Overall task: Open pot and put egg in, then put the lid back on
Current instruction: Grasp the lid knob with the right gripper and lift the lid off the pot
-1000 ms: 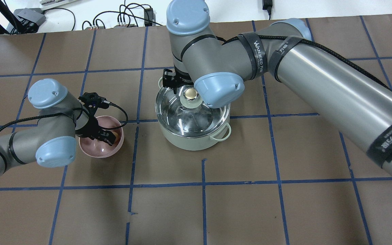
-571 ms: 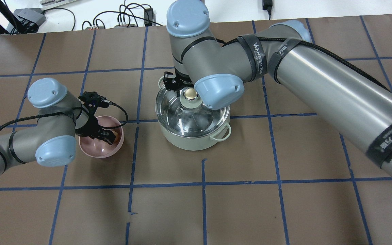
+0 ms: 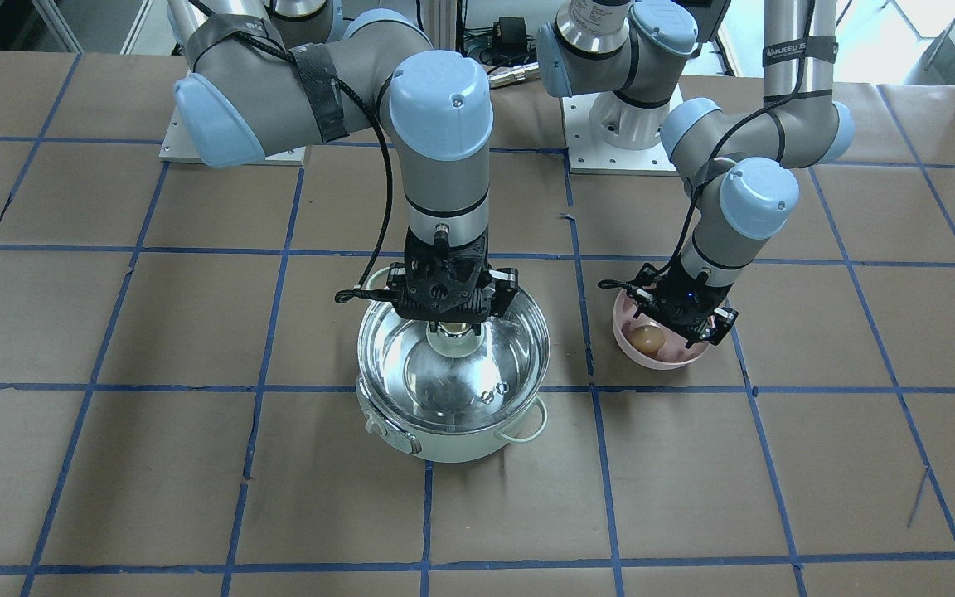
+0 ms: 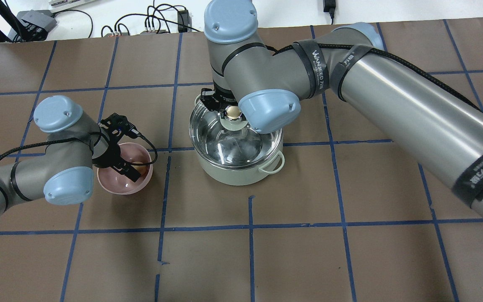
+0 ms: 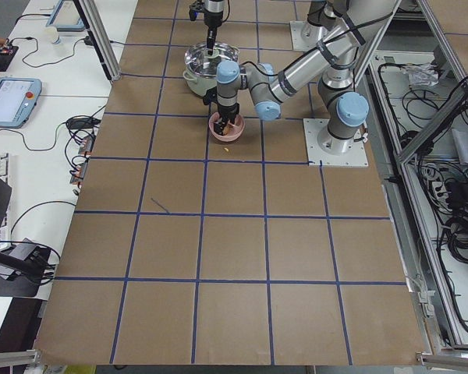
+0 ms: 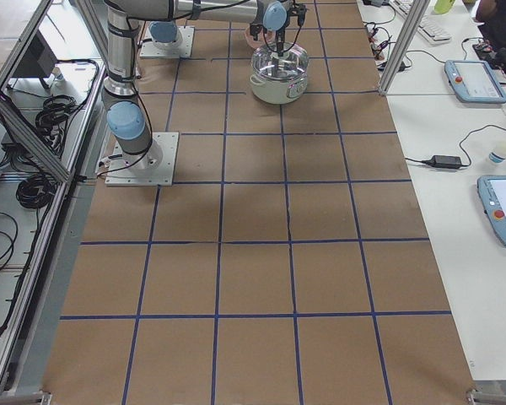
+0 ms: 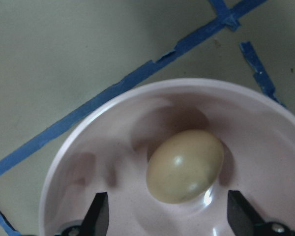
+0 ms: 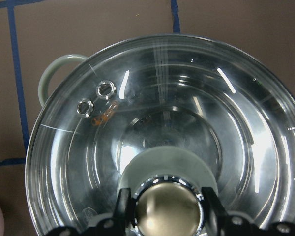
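Observation:
The mint-green pot (image 4: 237, 174) stands mid-table, its front knob toward the front-facing camera (image 3: 444, 444). The clear glass lid (image 4: 233, 142) sits over it; its vent holes show in the right wrist view (image 8: 96, 98). My right gripper (image 4: 229, 110) is shut on the lid's metallic knob (image 8: 168, 209). The brown egg (image 7: 184, 164) lies in the pink bowl (image 4: 118, 186) to the pot's left. My left gripper (image 7: 169, 219) is open, with its fingers down inside the bowl on either side of the egg (image 3: 647, 338).
The brown table is marked with a blue tape grid (image 4: 250, 226). Cables and power bricks (image 4: 149, 23) lie past the far edge. The two arm bases (image 3: 618, 141) stand behind the pot in the front-facing view.
My right gripper has closed on the lid's knob. My left gripper has turned and opened a little wider around the egg.

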Controlling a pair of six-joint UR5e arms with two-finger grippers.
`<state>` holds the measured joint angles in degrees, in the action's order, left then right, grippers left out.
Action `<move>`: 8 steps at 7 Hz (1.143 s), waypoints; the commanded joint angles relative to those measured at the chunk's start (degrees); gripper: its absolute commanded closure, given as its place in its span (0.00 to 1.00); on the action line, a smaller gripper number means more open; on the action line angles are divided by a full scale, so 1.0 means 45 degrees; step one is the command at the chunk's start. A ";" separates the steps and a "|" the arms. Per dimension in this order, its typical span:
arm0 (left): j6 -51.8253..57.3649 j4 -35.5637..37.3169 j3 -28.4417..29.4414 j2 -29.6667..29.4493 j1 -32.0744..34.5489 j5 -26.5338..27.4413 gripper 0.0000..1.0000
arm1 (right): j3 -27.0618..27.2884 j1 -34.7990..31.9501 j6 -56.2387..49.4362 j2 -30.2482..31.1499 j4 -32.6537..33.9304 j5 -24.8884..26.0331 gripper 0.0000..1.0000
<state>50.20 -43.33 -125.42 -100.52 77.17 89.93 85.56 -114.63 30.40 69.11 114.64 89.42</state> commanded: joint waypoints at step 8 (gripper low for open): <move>0.4272 0.0586 -0.0019 -0.0553 0.0234 -0.0003 0.06 | -0.0518 0.5686 -0.6164 0.3391 -0.4691 -0.0984 0.81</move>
<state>68.45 -40.86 -125.54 -102.86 77.76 89.93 82.89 -91.93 7.14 82.81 96.04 84.81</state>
